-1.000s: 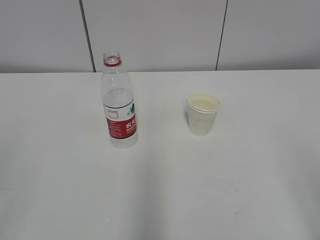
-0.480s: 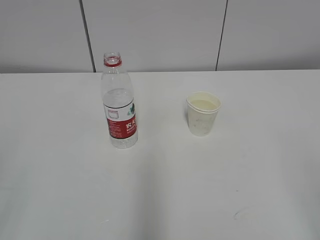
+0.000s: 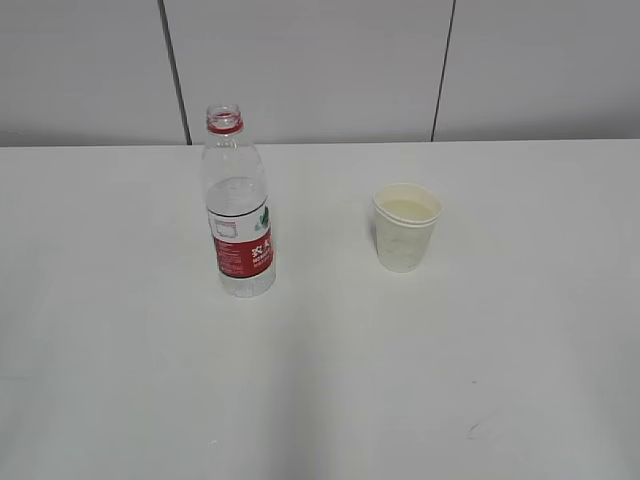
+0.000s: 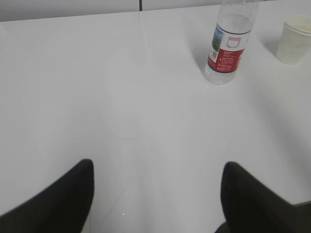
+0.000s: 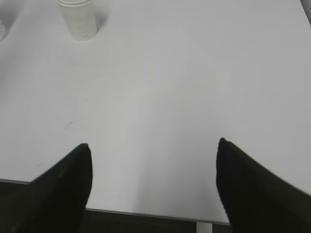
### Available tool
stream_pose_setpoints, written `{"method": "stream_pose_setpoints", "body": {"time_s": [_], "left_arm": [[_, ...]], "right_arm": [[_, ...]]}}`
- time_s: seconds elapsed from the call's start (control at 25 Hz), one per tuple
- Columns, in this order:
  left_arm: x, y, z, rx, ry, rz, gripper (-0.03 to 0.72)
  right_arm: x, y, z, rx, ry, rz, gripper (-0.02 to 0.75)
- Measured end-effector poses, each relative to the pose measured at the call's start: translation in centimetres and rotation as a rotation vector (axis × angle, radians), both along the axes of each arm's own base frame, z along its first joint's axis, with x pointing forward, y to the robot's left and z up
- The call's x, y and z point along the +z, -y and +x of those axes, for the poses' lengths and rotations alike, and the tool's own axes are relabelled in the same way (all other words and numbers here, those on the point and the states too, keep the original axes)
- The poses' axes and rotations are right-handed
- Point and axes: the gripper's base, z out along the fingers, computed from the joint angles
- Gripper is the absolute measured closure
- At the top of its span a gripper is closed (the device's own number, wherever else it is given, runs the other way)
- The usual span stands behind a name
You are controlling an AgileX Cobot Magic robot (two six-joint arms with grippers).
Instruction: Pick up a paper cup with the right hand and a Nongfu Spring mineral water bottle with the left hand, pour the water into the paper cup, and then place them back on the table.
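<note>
The Nongfu Spring mineral water bottle (image 3: 238, 205) stands upright and uncapped on the white table (image 3: 320, 380), left of centre; it also shows in the left wrist view (image 4: 228, 46). The paper cup (image 3: 406, 227) stands upright to its right, cream inside, and shows in the left wrist view (image 4: 294, 38) and the right wrist view (image 5: 77, 19). My left gripper (image 4: 158, 167) is open and empty, high over bare table, well short of the bottle. My right gripper (image 5: 153, 148) is open and empty near the table's front edge, far from the cup. Neither arm shows in the exterior view.
A grey panelled wall (image 3: 320, 65) runs behind the table. The table's front edge (image 5: 146, 212) shows under my right gripper, with a dark floor below. A faint scuff mark (image 3: 472, 430) lies on the table at the front right.
</note>
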Motion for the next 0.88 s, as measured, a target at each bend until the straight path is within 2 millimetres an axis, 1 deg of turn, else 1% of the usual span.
{"method": "stream_pose_setpoints", "body": {"time_s": [0.88], "left_arm": [[0.00, 0.01, 0.00, 0.000, 0.000, -0.001, 0.189]], "right_arm": [[0.00, 0.00, 0.00, 0.002, 0.000, -0.004, 0.150]]}}
